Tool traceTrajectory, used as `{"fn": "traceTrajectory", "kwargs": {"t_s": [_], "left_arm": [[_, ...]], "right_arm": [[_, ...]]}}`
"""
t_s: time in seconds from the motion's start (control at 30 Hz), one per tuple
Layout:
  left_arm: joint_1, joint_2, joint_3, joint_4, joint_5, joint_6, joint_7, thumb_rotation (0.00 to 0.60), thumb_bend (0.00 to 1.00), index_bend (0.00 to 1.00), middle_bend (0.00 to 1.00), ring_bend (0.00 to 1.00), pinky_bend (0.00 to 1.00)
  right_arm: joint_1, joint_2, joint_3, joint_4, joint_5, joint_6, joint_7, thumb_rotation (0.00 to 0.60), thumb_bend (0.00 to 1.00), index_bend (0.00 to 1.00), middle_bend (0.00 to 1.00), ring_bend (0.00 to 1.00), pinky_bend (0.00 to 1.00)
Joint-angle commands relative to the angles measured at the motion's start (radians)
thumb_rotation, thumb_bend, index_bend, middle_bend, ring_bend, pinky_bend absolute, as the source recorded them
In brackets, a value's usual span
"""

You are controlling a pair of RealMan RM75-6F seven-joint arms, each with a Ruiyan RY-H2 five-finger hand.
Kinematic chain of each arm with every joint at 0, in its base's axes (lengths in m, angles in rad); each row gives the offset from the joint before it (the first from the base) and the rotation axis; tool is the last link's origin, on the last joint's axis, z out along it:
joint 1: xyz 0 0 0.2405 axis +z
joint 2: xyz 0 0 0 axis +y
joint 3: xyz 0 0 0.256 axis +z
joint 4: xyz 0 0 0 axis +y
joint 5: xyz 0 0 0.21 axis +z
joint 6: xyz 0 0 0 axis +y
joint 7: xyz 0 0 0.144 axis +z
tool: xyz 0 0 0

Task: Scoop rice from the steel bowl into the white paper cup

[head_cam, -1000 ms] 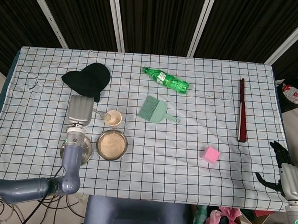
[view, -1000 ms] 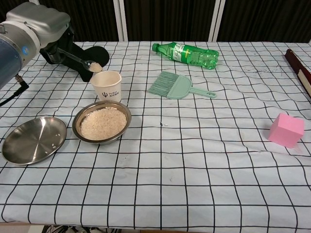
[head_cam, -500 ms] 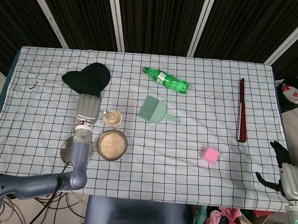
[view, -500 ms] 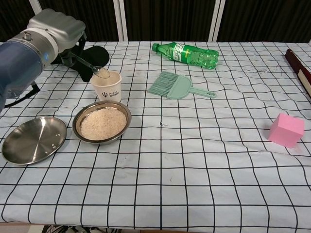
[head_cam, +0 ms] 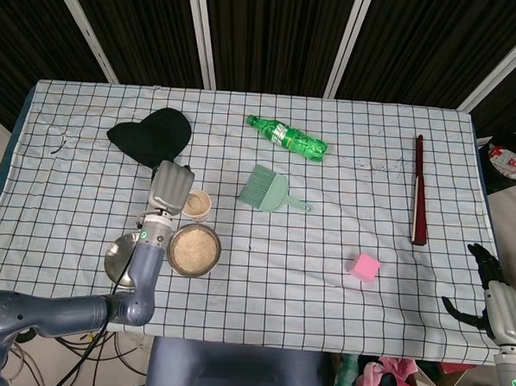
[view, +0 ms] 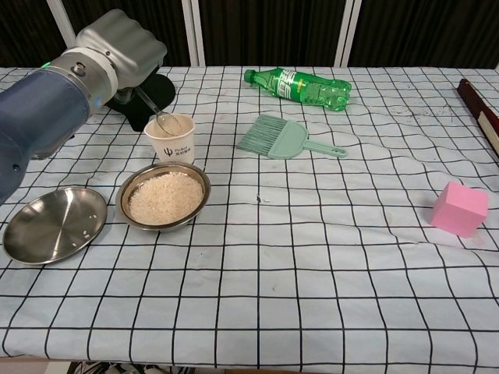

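The paper cup [view: 174,139] stands on the checked tablecloth [view: 312,257], and everything else is placed from it. Just in front of the cup sits the steel bowl [view: 164,197], rice [view: 164,199] inside it. In front and to the left of the cup lies a steel plate [view: 53,224], touching the bowl's side or nearly so. Behind and left of the cup lies a dark cloth [head_cam: 148,136]. The left hand [view: 118,50] hovers above the cup's left rim, holding a spoon [view: 154,117] that dips into the cup. Right of the cup lies a hand brush [view: 285,138]. Behind and right lies a plastic bottle [view: 300,86] (on its side). Far right and forward sits a cube [view: 459,209].
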State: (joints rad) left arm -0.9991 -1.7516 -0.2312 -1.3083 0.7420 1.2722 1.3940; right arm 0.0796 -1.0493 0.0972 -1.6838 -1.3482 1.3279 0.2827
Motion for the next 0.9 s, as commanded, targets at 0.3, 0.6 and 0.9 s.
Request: {"fn": "traceTrajectory", "kwargs": {"t_s": [0.3,0.6,0.9], "left_arm": [[-0.053,0.035,0.160,0.041,0.200,-0.055,0.097,0.600,0.52,0.79,1.00,1.00,1.00],[-0.098,0.077,0.259,0.069,0.360,-0.121,0.174,0.600,0.52,0.79,1.00,1.00,1.00],[-0.088,0.093,0.261,0.059,0.393,-0.126,0.186,0.600,0.52,0.79,1.00,1.00,1.00]], "right_arm": [[-0.001,0.003,0.001,-0.006,0.004,-0.003,0.010,0.600,0.22,0.00,0.00,0.00,0.21],[-0.001,0.003,0.002,-0.007,0.005,-0.002,0.011,0.600,0.21,0.00,0.00,0.00,0.21],[-0.001,0.004,0.002,-0.007,0.005,-0.004,0.015,0.600,0.21,0.00,0.00,0.00,0.21]]}}
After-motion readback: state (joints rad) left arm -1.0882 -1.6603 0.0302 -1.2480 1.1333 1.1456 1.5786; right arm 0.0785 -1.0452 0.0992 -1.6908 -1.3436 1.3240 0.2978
